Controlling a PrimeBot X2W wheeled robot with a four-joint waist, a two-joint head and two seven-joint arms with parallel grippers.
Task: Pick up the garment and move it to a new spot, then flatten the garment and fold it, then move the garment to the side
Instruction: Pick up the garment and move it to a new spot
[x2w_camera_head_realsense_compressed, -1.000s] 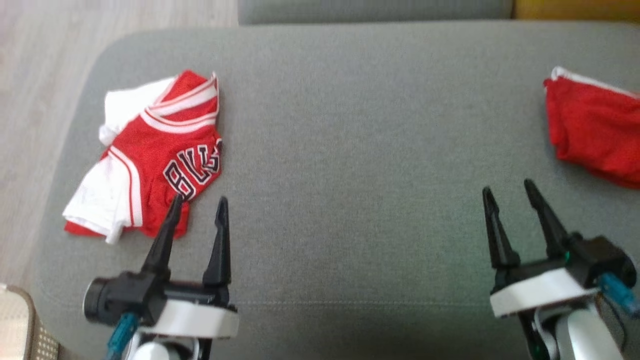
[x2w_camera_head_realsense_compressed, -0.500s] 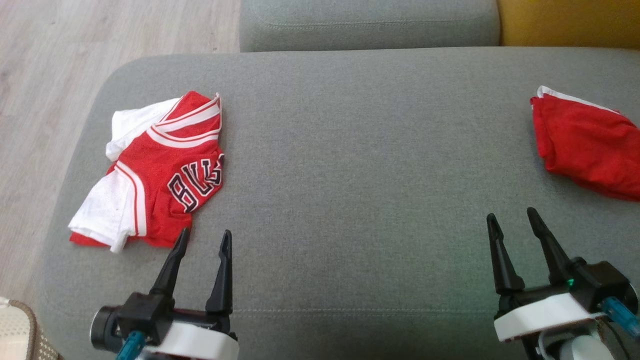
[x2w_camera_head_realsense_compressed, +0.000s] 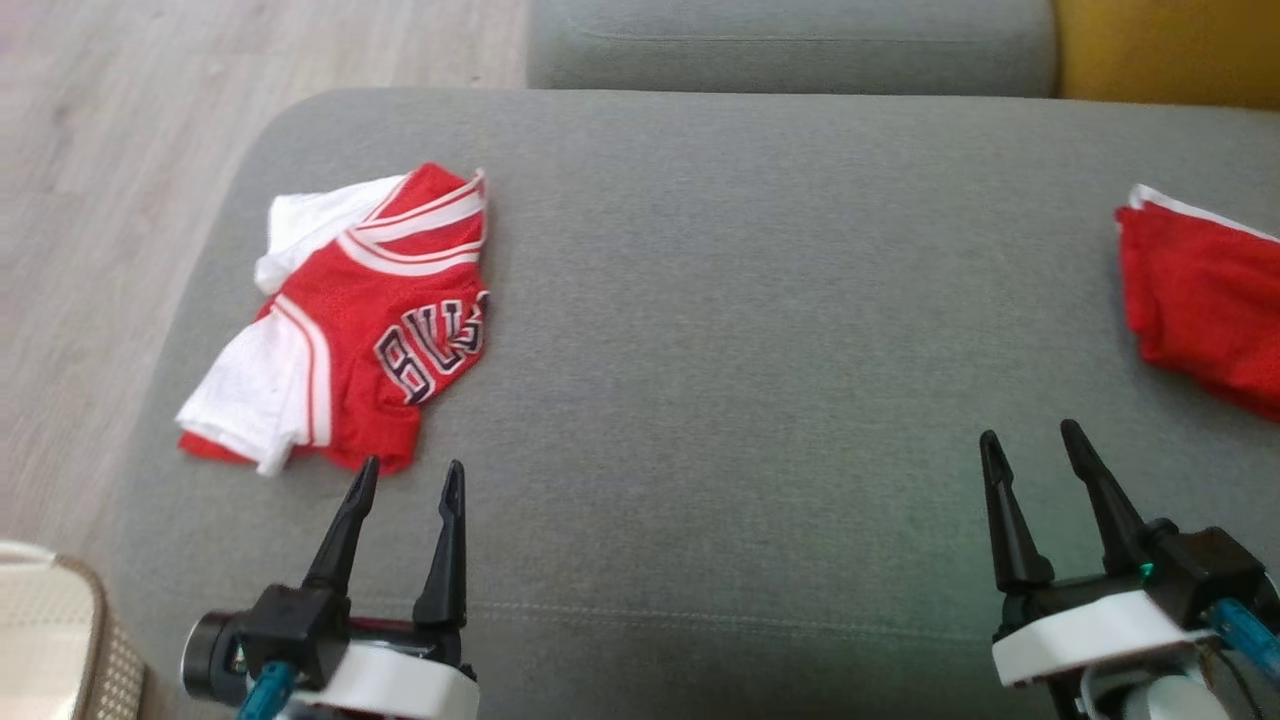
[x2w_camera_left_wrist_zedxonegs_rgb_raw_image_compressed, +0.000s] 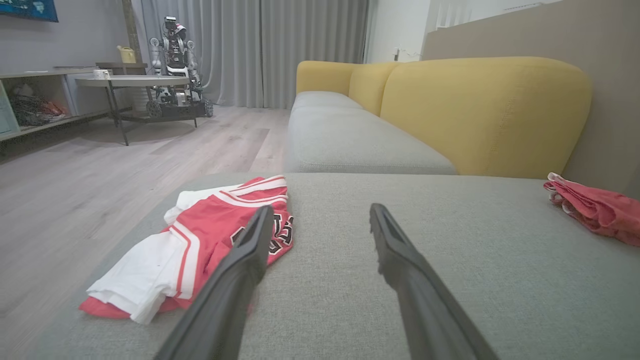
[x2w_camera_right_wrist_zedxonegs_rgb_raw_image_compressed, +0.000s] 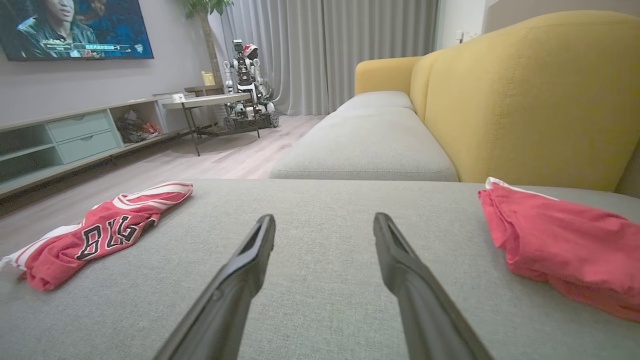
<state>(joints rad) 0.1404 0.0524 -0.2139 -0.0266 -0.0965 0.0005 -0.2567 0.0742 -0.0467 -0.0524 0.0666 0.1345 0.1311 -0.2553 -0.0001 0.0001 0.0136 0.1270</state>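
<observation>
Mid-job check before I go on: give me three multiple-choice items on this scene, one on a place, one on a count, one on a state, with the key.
1. Where on the grey cushion does the lettered jersey lie?
A. Near its left end, ahead of the left gripper
B. At its middle
C. Against its right end

2. How many garments lie on the cushion?
A. One
B. Two
C. Three

3. How do the left gripper and the right gripper stand?
A. Both open, holding nothing
B. Both shut
C. Left open, right shut

Key:
1 A, the head view shows the jersey just beyond the left gripper's fingertips.
2 B, there is the jersey, plus a plain red garment at the right end.
3 A, each wrist view shows spread fingers gripping nothing.
</observation>
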